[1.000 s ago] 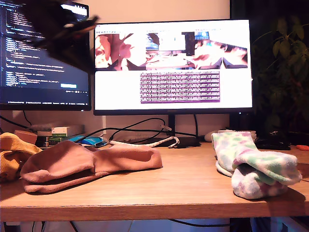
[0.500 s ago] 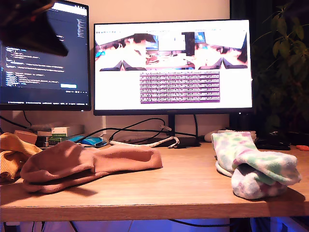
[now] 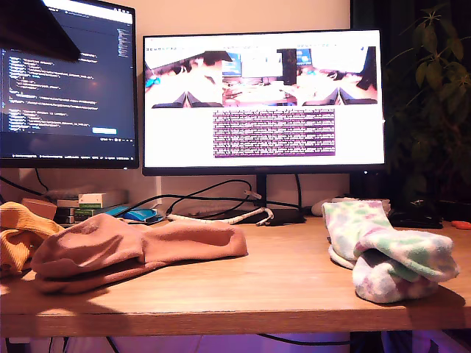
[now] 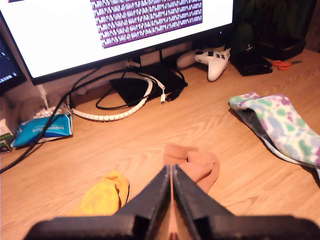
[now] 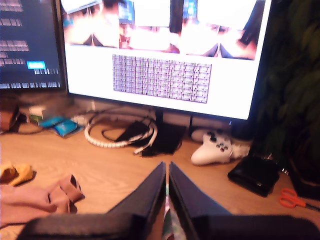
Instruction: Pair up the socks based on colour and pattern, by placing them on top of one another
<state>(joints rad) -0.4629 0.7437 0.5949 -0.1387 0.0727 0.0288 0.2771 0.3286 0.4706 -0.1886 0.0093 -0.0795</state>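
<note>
Wooden desk (image 3: pixel 280 283) stretches across the exterior view, backed by two lit monitors (image 3: pixel 263 99) and a loop of cables (image 3: pixel 221 206). On it, toward the exterior view's left, the salmon-pink socks (image 3: pixel 132 246) lie stacked in one long heap, and just beside them at that view's left edge sit the mustard-yellow socks (image 3: pixel 18 235), bunched up. Well apart, toward the exterior view's right, the fluffy white socks (image 3: pixel 386 254) with green and pink blotches rest one on the other near the desk's front edge. My first gripper (image 4: pixel 171 192) hangs above the desk with its jaws pressed together and nothing between them; past its tips the first wrist view shows the pink socks close below, the yellow ones just beside, and the blotched pair further off. My second gripper (image 5: pixel 167 187) is likewise closed and empty, raised over the desk; a sliver of blotched fabric shows right under its jaws, while the pink and yellow socks lie well away. A white game controller (image 5: pixel 215 147), a black wallet-like case (image 5: pixel 254 175) and orange-handled scissors (image 5: pixel 295 199) sit near the monitor stand. A dark blurred shape (image 3: pixel 33 29) in the exterior view's upper left corner may be an arm; which one I cannot tell.
</note>
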